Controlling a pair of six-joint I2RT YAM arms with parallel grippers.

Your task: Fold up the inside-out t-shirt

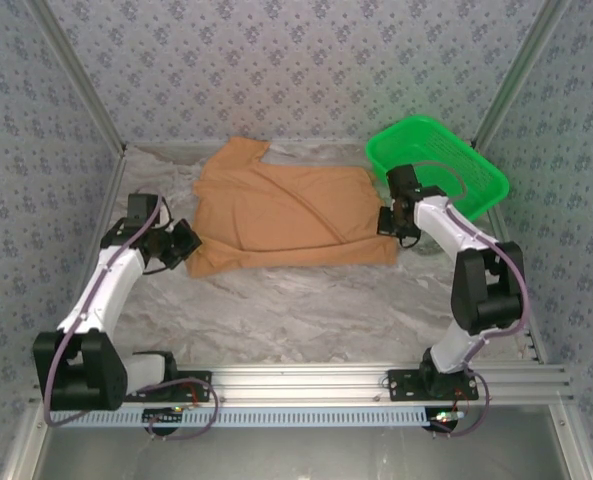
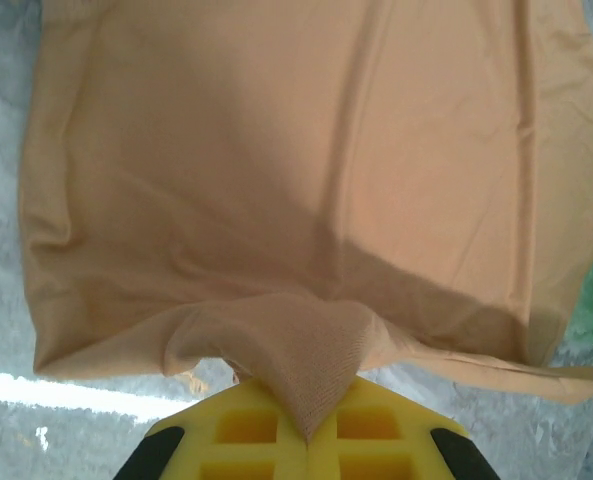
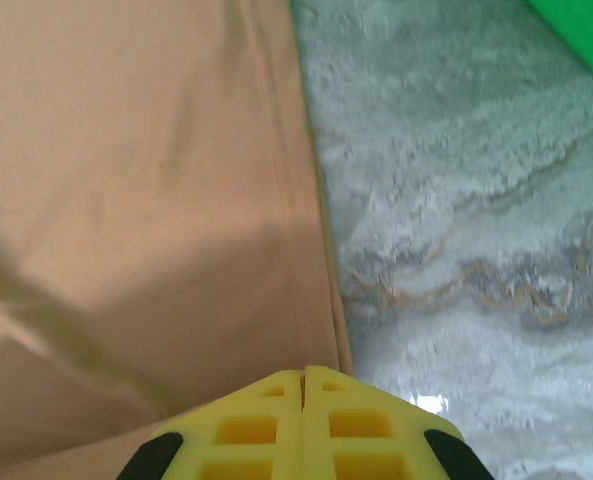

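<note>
Spread over the back middle of the marbled table [image 1: 306, 310]: the t-shirt [image 1: 286, 210], orange-tan, mostly flat, crossed by a long diagonal crease, one sleeve [image 1: 241, 150] pointing toward the back wall. Just beside its back right corner: a green mesh basket [image 1: 446, 150]; touching or not, hard to tell. At the near left corner of the cloth: the left gripper [image 1: 183, 243], clamped on a pinch of fabric. From the left wrist, plain to see: squeezes a ridge of cloth between the yellow fingers [image 2: 236, 430], with the corner puckered around it and raised a little off the table. At the right edge of the shirt, near its front corner: the right gripper [image 1: 384, 222], fingers [image 3: 246, 430] nearly shut with a sliver of a gap, tips sitting over the hem. Cloth caught between them or not: cannot tell
</note>
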